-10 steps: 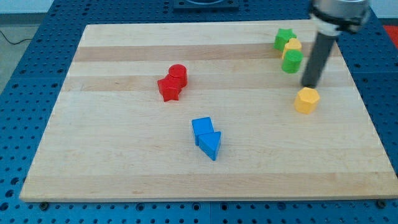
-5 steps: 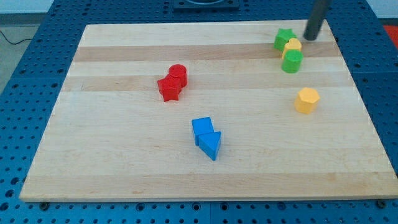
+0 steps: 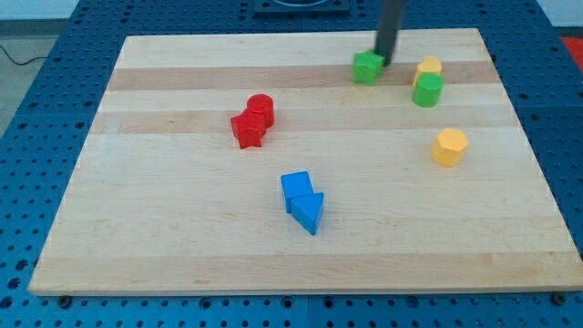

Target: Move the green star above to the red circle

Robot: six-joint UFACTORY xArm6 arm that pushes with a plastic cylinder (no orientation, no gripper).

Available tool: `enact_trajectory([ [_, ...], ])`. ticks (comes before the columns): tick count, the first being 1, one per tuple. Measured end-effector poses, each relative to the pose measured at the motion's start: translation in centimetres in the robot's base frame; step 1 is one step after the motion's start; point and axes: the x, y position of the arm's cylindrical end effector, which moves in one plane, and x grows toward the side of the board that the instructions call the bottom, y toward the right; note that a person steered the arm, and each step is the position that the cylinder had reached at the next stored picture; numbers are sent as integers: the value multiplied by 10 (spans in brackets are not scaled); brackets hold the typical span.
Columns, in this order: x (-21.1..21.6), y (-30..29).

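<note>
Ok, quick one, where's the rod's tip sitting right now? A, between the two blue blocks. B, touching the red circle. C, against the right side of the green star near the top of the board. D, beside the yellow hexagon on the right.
C: my tip sits at the view's right edge of the green star, near the view's top, far from the red circle.

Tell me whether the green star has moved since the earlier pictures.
Yes. The green star has slid toward the view's left, away from the yellow block it sat against, which stayed put. My tip is at its right edge.
</note>
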Motion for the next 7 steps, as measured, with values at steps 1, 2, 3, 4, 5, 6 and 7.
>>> enact_trajectory([
  [1, 0, -60],
  [2, 0, -36],
  [3, 2, 1],
  [4, 20, 5],
  [5, 40, -25],
  [6, 36, -78],
  [7, 18, -129],
])
